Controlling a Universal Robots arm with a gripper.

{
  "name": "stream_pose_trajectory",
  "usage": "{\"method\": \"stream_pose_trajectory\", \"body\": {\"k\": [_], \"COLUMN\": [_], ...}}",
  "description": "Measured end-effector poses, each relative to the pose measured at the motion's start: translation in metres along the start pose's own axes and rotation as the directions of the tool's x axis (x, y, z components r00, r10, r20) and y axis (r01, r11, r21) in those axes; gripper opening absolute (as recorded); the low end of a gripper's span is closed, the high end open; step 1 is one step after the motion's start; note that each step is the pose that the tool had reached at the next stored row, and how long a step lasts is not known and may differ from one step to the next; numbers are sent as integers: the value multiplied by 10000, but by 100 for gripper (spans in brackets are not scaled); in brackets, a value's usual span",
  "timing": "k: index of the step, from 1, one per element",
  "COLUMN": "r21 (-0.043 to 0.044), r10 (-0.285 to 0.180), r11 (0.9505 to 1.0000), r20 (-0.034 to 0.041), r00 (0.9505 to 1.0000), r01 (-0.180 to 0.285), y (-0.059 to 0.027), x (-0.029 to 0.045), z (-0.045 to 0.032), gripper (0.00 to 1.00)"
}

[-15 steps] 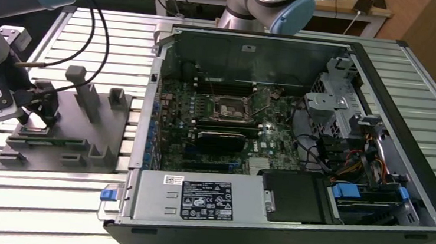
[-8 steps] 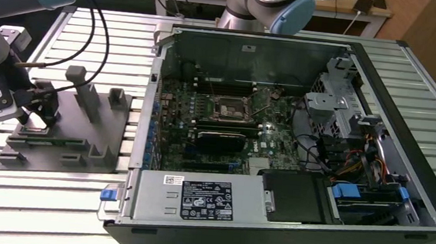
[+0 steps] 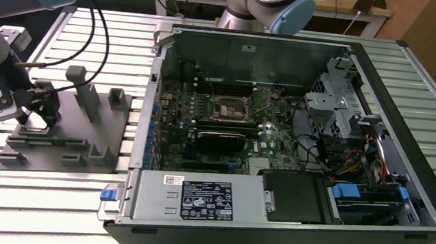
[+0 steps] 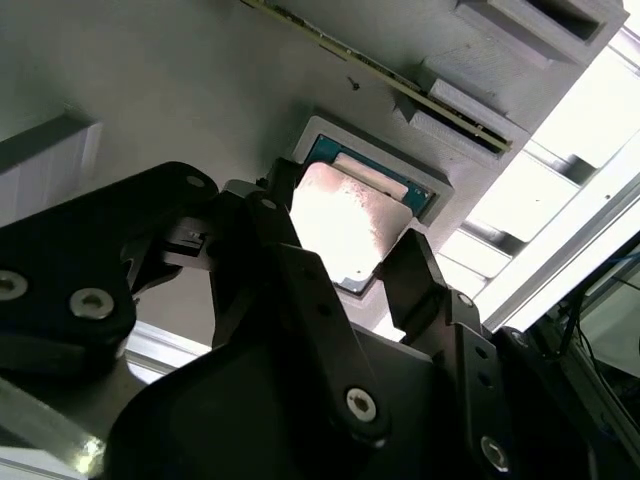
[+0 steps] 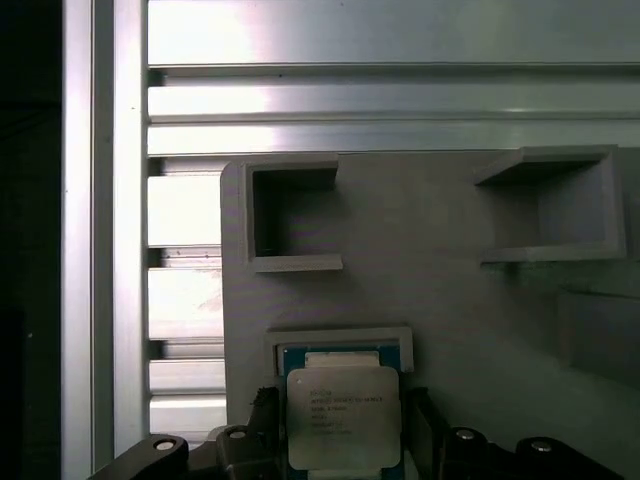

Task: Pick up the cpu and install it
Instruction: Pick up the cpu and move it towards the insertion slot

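Note:
The cpu (image 5: 343, 415) is a flat square chip with a pale metal top and a blue-green rim. It sits at a framed recess of the grey fixture (image 5: 450, 300). In the second wrist view the cpu (image 4: 345, 225) shines between two black fingers (image 4: 415, 265) that press on its opposite edges. My gripper (image 3: 37, 112) is low over the grey fixture (image 3: 58, 143) at the exterior view's left, shut on the cpu. I cannot tell whether the chip is clear of the recess. The motherboard's square socket (image 3: 227, 106) lies inside the open computer case.
The open computer case (image 3: 406, 132) fills the exterior view's middle and right, with drive bays, cables and a power supply (image 3: 199, 197). Upright grey posts (image 3: 86, 95) stand on the fixture beside my gripper. A second arm's base (image 3: 267, 8) stands behind the case. The table is ribbed aluminium.

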State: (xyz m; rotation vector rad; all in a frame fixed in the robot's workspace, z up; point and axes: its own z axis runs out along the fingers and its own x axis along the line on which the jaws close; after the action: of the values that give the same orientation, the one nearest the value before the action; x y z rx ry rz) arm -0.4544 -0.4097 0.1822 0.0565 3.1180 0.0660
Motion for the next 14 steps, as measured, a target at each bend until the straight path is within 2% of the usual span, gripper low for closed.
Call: {"method": "stream_pose_trajectory", "body": {"k": [1,11,14], "r21": [1,-21,-74], "r10": [0,-283,-285], "r11": [10000,9996,9996], "r20": [0,-12,-14], "r00": [10000,9996,9996], "r01": [0,283,285], "y": [0,1,7], "x": [0,0,0], "z": [0,8,9], "gripper": [62,62,62]}}
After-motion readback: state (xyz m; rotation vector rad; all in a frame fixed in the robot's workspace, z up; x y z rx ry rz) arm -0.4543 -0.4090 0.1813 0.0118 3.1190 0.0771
